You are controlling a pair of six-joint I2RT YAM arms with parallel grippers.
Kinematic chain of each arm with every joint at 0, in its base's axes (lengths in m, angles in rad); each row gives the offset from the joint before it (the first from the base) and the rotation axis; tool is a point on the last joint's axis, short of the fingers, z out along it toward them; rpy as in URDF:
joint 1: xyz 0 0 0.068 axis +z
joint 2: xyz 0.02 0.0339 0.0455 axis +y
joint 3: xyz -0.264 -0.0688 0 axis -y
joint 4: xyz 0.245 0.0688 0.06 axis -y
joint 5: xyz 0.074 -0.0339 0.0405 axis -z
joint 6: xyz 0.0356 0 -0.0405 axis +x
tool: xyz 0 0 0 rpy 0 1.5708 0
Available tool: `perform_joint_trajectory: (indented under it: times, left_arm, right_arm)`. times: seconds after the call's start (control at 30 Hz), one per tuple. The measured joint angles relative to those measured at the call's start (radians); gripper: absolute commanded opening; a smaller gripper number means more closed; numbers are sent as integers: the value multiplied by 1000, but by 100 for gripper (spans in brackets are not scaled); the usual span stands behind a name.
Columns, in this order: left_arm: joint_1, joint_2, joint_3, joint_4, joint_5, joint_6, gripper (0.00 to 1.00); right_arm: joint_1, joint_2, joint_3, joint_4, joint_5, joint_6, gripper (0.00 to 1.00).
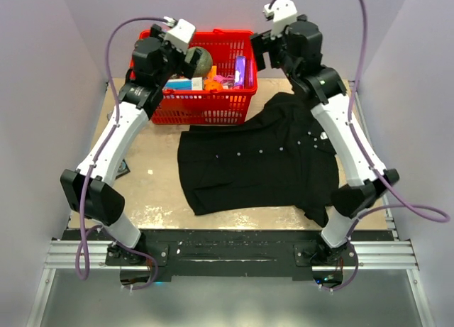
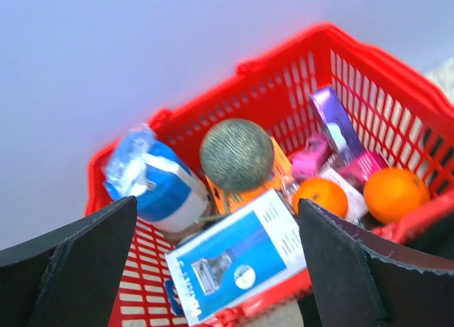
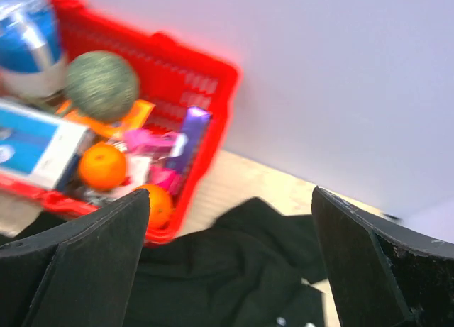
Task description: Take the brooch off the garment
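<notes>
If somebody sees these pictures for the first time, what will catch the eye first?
First, the red basket at the far edge of the table, packed with bright goods: oranges, a grey-green ball, a blue box. Next, the black shirt spread in front of it, toward the right. The left gripper and right gripper hang open and empty near the basket.

White-and-black arms [image 1: 106, 146], purple cables [image 1: 110, 43]
</notes>
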Motion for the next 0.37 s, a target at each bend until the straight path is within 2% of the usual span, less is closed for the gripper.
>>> perform_joint_trajectory:
  times: [0.1, 0.2, 0.37]
  left_arm:
    - [36, -18, 4, 71, -8, -62, 99]
    - [100, -9, 92, 78, -16, -116, 99]
    - [179, 13, 229, 106, -45, -132, 100]
  right_arm:
    - [0, -65, -31, 32, 111, -25, 99]
    - [-4, -105, -53, 111, 231, -88, 99]
    - [-14, -171, -132, 260, 317, -216, 99]
